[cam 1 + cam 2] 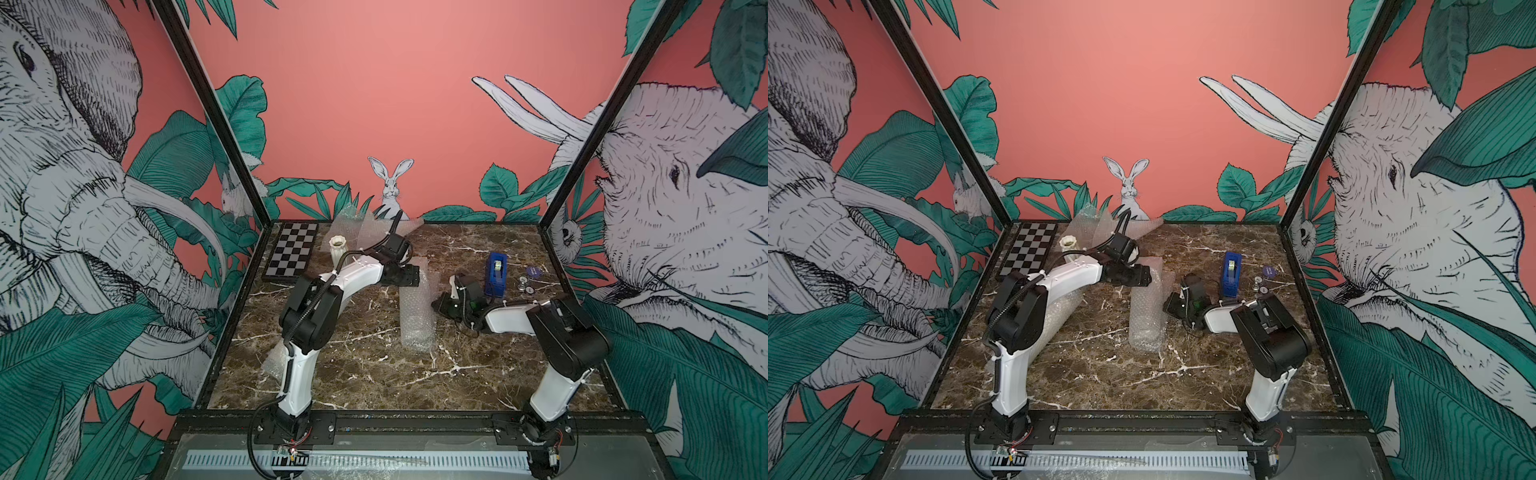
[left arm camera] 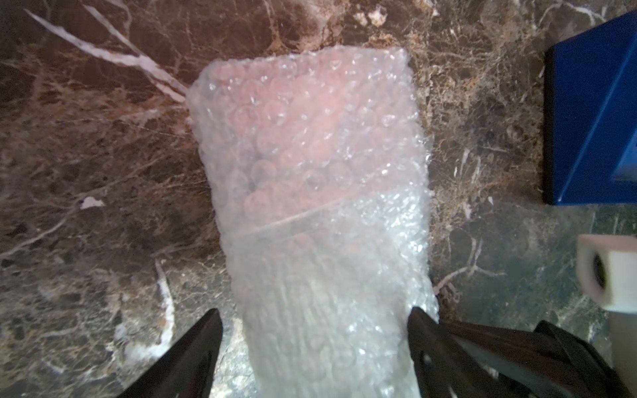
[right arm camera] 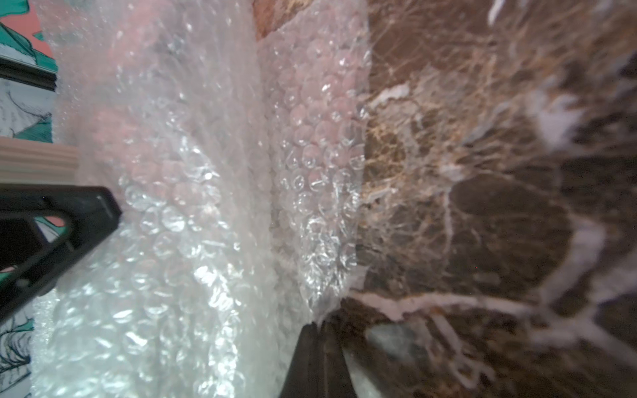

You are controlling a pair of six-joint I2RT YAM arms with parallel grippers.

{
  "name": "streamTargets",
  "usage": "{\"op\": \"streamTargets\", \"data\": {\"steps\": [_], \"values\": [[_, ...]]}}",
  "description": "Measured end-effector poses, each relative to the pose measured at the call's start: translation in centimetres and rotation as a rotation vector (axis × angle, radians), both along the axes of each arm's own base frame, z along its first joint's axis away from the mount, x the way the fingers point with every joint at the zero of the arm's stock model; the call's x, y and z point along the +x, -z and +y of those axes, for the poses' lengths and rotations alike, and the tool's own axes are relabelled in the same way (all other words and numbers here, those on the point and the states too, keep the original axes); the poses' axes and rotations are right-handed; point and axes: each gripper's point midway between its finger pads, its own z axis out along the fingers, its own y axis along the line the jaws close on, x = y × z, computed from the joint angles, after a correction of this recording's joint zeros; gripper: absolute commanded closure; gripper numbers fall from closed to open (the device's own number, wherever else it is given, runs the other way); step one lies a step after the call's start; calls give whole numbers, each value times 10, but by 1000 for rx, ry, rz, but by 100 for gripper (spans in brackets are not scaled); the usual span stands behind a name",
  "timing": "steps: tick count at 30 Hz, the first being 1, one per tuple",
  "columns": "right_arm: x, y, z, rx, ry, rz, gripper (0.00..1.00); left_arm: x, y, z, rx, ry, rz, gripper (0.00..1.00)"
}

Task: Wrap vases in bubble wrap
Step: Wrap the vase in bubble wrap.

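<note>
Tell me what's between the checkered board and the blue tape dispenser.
In both top views: a white vase, the left gripper, a bubble wrap roll, then the right gripper.

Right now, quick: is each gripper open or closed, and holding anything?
Left gripper: open, straddling the bubble wrap roll.
Right gripper: closed, apparently pinching that bubble wrap's loose edge.
</note>
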Motion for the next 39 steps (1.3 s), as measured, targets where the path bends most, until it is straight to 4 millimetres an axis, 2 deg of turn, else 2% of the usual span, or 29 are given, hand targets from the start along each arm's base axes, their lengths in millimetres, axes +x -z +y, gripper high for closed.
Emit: {"op": "streamTargets", "data": {"steps": [8,12,25,35,39], "values": [[3,-41,11,6,-76,-99,100,-6,1,-2,-5,24,23,12],[1,-49,16,2,-101,-127,100,-6,-3,-3,-8,39,25,11],[-3,-63,37,0,-166,-172,100,-12,-5,-7,-24,73,39,10],[-1,-62,45,-18,-183,-189,100,-13,-39,-14,-89,94,-20,9],[0,-61,45,-22,-184,-191,100,-15,-43,-21,-111,112,-27,7]]}}
